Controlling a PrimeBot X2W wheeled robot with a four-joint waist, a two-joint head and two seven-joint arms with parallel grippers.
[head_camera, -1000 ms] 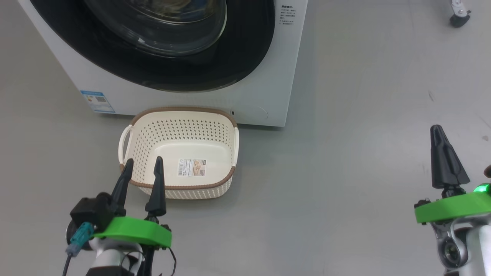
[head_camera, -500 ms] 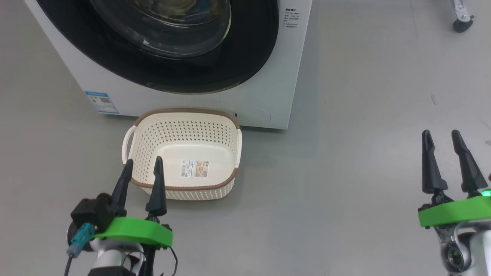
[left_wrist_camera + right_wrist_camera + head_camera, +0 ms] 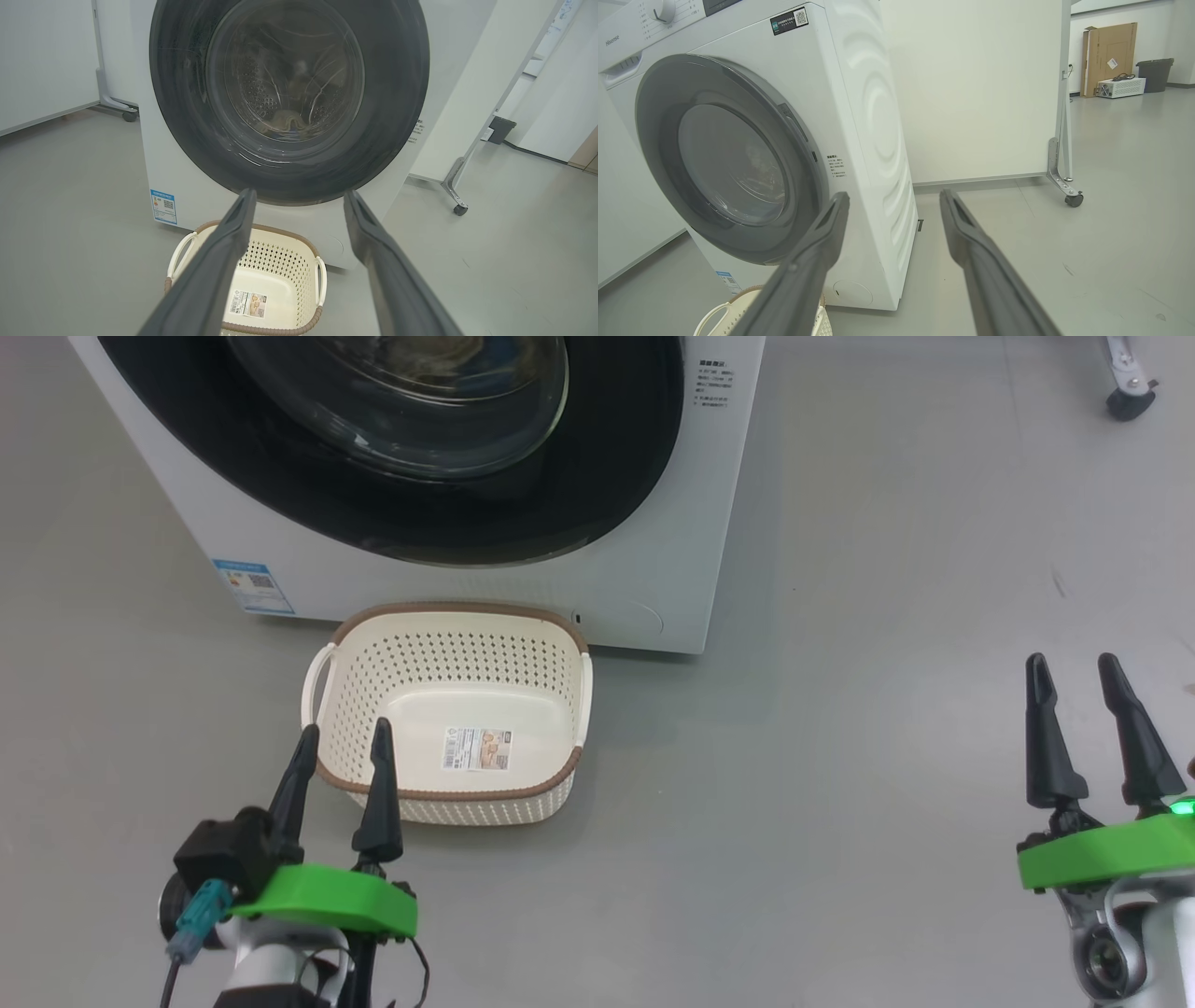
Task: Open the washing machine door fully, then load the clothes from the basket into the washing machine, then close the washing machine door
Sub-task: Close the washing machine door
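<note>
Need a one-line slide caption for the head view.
Empty basket on the floor before the washing machine, door shut; left hand and right hand open, holding nothing.

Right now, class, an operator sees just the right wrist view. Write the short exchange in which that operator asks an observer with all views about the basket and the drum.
Operator: I catch just a corner of the basket. Does it hold anything?
Observer: In the head view it is empty apart from a label stuck on its floor.
Operator: The door glass is hazy from here. What's behind it?
Observer: The left wrist view looks straight through the glass. A crumpled tan shape lies low in the drum, too dim to name.
</note>
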